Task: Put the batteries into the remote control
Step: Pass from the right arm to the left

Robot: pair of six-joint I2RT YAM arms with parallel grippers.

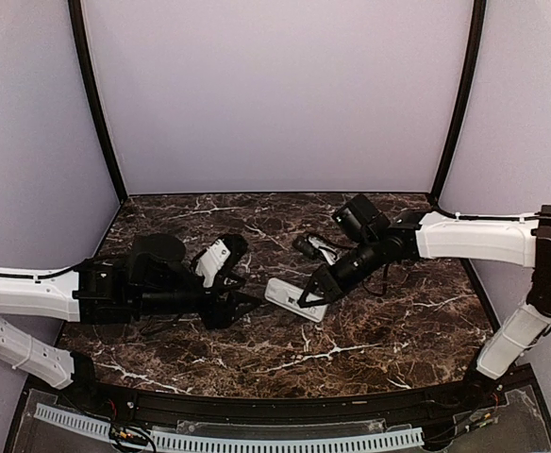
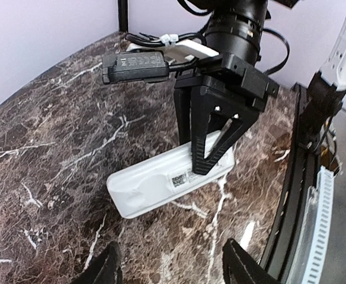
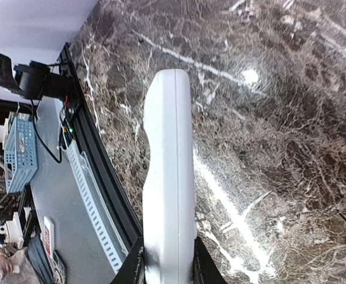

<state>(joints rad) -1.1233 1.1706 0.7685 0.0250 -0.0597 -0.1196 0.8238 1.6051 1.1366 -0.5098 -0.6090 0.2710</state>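
Right jaws are pinching one end of the remote control (image 2: 155, 186), which is held up above the tabletop (image 2: 54, 148) at centre. Left jaws are hovering spread and empty just beside it. I'm seeing no batteries anywhere, so I'm judging loading not started.
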